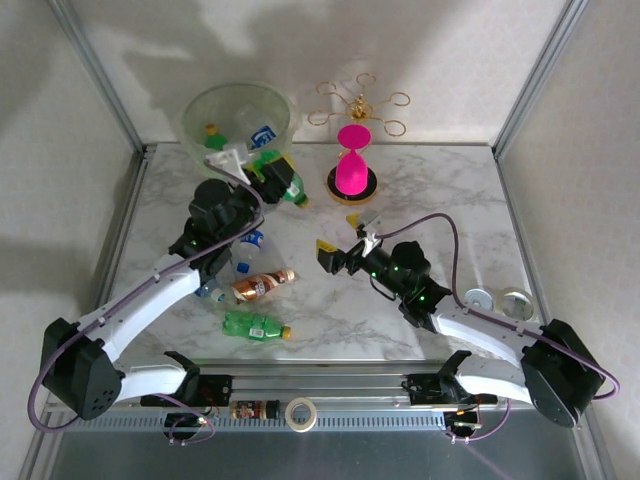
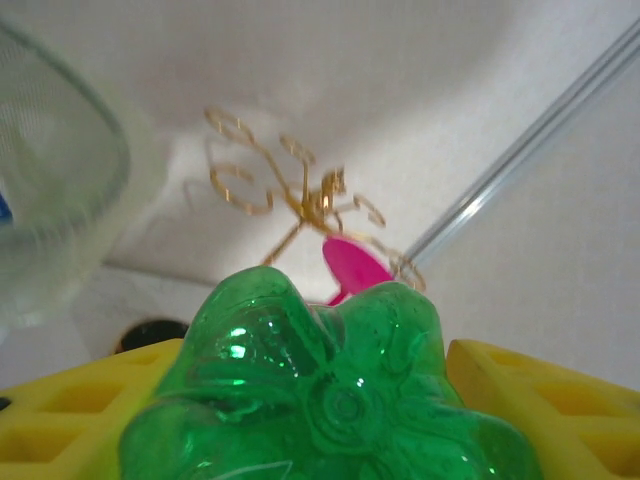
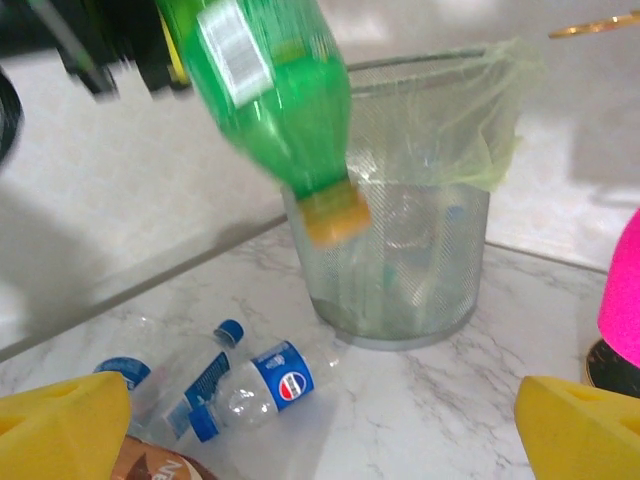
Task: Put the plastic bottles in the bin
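Our left jaws gripped the green bottle [image 1: 290, 188] near its base, cap pointing down, just beside the bin [image 1: 238, 88] and not yet over its mouth. We judged the danger plain. Released there, the bottle could strike the flared rim or drop outside onto the table [image 1: 450, 200]. A tilted, smooth plastic body might also slip from a hold taken so close to its end. Seen from the left wrist, the bottle's lobed base sat squarely between the two yellow pads [image 2: 560, 400]. The right jaws stood wide and empty, high over the table and well apart from the bin. Two clear blue-capped bottles [image 3: 265, 385] lay just ahead of them. A brown bottle [image 1: 262, 285] and a second green bottle [image 1: 255, 327] lay near the left arm, and a few bottles already rested inside the bin.
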Controlling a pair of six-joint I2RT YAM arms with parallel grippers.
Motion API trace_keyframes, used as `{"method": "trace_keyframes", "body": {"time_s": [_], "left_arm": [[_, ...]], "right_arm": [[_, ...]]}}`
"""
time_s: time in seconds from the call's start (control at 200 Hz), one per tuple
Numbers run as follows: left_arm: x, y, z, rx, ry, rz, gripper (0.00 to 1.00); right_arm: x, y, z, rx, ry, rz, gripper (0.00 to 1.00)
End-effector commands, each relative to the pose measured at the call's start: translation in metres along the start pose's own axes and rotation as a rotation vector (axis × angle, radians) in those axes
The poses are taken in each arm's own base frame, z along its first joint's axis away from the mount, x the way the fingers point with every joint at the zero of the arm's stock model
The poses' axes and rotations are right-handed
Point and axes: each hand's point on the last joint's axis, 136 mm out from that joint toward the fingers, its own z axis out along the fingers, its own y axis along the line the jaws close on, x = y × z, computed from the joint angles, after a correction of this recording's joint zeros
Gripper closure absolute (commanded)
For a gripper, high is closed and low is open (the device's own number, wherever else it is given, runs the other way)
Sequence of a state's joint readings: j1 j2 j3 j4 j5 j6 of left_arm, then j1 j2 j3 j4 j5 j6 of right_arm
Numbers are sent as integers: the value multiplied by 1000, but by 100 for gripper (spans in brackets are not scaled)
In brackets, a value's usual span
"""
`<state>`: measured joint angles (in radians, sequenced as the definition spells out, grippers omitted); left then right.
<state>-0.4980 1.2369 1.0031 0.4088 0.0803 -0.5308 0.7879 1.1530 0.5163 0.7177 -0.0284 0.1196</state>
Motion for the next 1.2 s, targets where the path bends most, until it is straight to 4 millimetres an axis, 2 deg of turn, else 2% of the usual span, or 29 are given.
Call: {"method": "trace_keyframes", "body": {"time_s": [0.0, 0.11, 0.235, 0.426, 0.531, 0.661, 0.781, 0.901, 0.971, 1.032, 1.122, 1.197], "left_arm": [[-55, -20, 4, 26, -123, 73, 77], [-82, -14, 15, -16, -163, 133, 77], [-115, 2, 23, -94, -238, 193, 79], [-160, 44, 44, -235, -312, 244, 80], [-170, 75, 58, -318, -303, 252, 80], [-162, 113, 82, -391, -251, 241, 79], [-141, 148, 104, -451, -163, 212, 78], [-118, 171, 120, -462, -72, 163, 76], [-109, 177, 127, -451, -41, 136, 74], [-105, 179, 130, -442, -26, 128, 64], [-108, 176, 129, -437, -31, 127, 24], [-116, 172, 124, -443, -51, 129, 11]], "right_arm": [[16, -11, 4, 57, 51, 12, 1], [29, -16, 9, 83, 104, 21, 1], [42, -22, 13, 112, 143, 30, 1], [51, -25, 15, 127, 165, 38, 1], [53, -26, 14, 135, 171, 40, 1], [54, -27, 13, 142, 179, 41, 1], [55, -30, 11, 157, 183, 45, 1], [54, -28, 9, 150, 172, 65, 1], [56, -28, 9, 146, 177, 75, 1], [57, -28, 9, 150, 182, 79, 1], [58, -30, 8, 163, 182, 82, 1], [57, -30, 8, 163, 179, 83, 1]]}}
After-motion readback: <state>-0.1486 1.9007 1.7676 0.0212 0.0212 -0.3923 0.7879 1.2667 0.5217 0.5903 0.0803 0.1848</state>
